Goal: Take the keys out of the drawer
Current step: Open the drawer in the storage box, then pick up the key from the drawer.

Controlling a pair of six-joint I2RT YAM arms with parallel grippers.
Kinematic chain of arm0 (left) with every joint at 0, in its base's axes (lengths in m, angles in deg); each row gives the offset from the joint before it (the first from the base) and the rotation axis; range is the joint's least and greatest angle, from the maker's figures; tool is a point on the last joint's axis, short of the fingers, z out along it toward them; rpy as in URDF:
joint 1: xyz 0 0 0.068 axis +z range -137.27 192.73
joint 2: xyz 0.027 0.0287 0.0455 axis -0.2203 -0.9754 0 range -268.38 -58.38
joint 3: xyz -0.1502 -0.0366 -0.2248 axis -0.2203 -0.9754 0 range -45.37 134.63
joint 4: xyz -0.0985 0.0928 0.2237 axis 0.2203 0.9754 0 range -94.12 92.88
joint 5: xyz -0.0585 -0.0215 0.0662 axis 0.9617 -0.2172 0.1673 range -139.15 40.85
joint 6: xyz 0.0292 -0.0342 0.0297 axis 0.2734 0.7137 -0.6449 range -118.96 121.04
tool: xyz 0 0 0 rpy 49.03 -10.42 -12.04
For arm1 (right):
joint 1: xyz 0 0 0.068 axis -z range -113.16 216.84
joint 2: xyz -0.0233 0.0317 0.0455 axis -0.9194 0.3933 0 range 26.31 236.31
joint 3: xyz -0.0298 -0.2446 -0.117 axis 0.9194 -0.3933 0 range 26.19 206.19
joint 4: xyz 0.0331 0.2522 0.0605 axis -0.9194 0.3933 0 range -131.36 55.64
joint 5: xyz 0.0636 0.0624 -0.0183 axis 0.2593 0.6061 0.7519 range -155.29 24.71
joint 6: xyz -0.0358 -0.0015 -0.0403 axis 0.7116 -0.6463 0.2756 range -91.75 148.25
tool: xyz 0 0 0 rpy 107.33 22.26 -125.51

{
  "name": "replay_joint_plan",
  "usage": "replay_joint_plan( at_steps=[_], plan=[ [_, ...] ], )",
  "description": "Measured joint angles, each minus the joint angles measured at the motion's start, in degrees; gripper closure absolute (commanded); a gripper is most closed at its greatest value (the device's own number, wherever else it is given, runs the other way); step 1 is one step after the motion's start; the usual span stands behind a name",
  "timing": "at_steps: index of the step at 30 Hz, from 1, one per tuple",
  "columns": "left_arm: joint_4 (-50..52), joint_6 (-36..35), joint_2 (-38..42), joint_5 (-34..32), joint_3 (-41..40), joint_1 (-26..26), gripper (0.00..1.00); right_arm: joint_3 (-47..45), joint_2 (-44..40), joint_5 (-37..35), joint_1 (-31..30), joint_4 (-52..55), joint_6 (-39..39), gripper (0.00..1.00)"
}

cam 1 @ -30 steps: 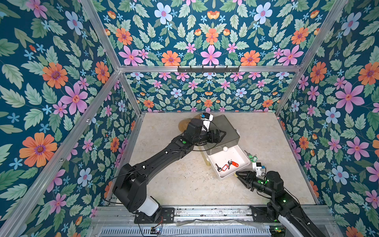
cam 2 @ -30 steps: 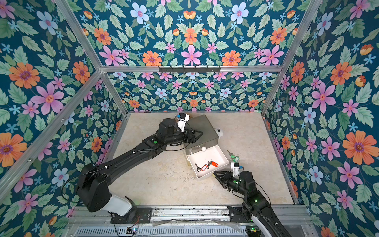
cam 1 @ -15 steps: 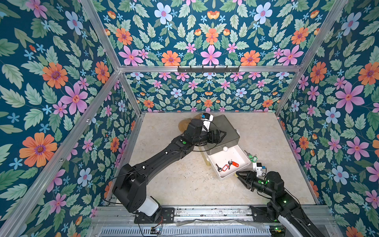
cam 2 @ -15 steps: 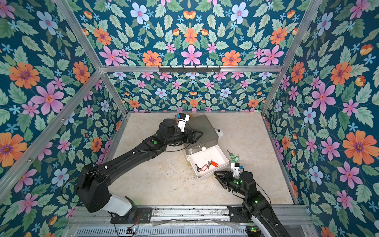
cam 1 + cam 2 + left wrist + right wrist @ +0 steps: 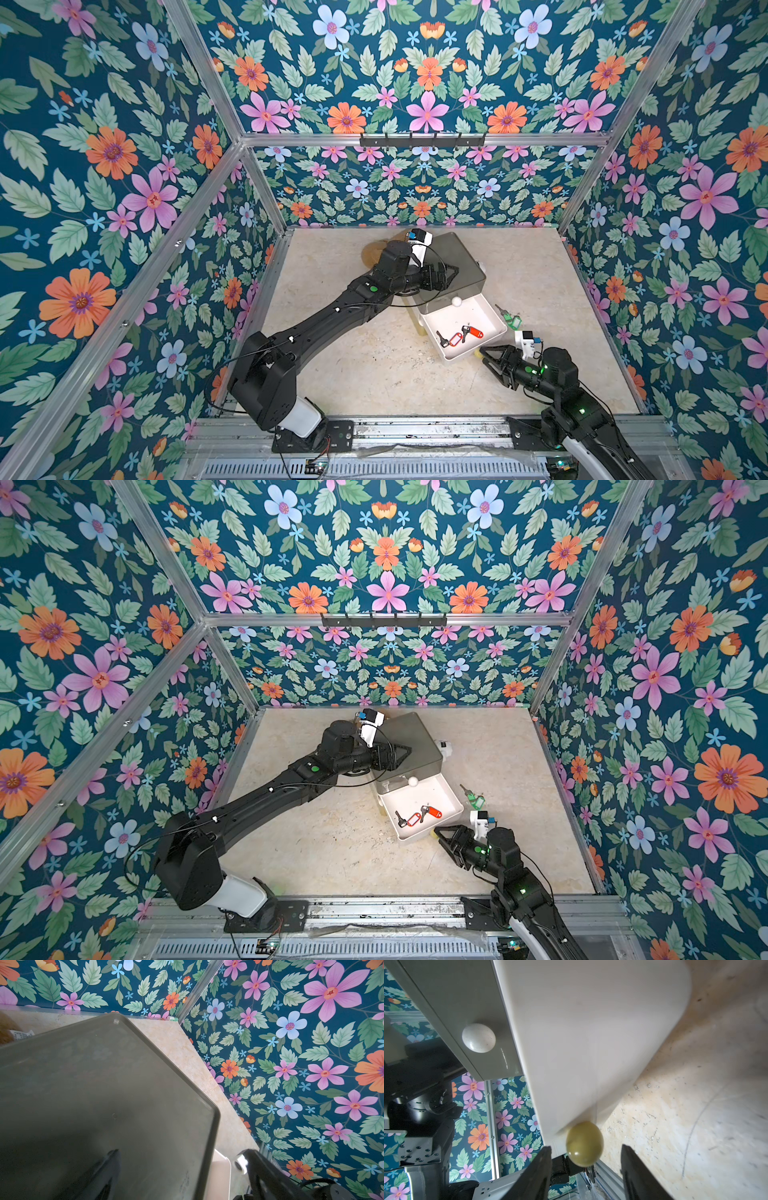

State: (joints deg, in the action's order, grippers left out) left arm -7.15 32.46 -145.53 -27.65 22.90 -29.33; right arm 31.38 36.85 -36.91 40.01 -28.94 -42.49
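Observation:
The white drawer [image 5: 453, 318] [image 5: 415, 798] stands pulled out of the grey cabinet [image 5: 461, 257] [image 5: 104, 1084]. The keys [image 5: 473, 332] [image 5: 429, 811], two with red tags and a dark one, lie in it. A green-tagged key [image 5: 513, 320] [image 5: 473, 799] lies on the table to the drawer's right. My right gripper [image 5: 487, 358] [image 5: 586, 1147] is open at the drawer's front. Its fingers [image 5: 542, 1165] stand either side of the yellow-green knob [image 5: 584, 1144] without touching it. My left gripper [image 5: 451, 276] [image 5: 182, 1153] is open over the cabinet's top, near its edge.
The upper drawer is closed and has a white knob [image 5: 478, 1038]. A brown round thing [image 5: 374, 253] lies behind the cabinet, under the left arm. A small white part [image 5: 478, 264] sits at the cabinet's right side. A hook rail [image 5: 422, 139] hangs on the back wall.
The right gripper's jaws have spread wider around the knob. The drawer, the keys and the left arm have stayed in place.

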Motion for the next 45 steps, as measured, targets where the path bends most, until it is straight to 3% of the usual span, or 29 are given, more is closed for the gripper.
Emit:
replay_joint_plan(
  at_steps=[7,13,25,33,38,45],
  plan=[
    [-0.02,0.11,0.02,-0.02,0.00,-0.02,0.01,2.62,-3.30,-3.74,0.00,11.93,0.66,0.42],
    [0.52,0.15,0.42,-0.02,0.00,-0.02,0.01,8.39,-0.46,-7.26,0.00,18.29,2.34,0.42],
    [7.06,-0.02,3.93,-1.31,0.50,-0.04,0.01,32.17,21.05,-9.35,0.00,19.98,12.00,0.44],
    [10.82,-3.06,13.18,-9.88,0.50,0.28,0.00,51.12,41.97,-11.50,0.09,28.76,25.86,0.45],
    [12.66,-3.06,18.25,-13.44,-4.28,0.46,0.01,54.90,49.99,-13.18,-0.70,32.04,31.87,0.49],
    [14.03,-2.27,21.44,-15.08,-9.92,0.50,0.01,56.35,58.10,-16.26,-6.69,32.54,34.58,0.55]
  ],
)
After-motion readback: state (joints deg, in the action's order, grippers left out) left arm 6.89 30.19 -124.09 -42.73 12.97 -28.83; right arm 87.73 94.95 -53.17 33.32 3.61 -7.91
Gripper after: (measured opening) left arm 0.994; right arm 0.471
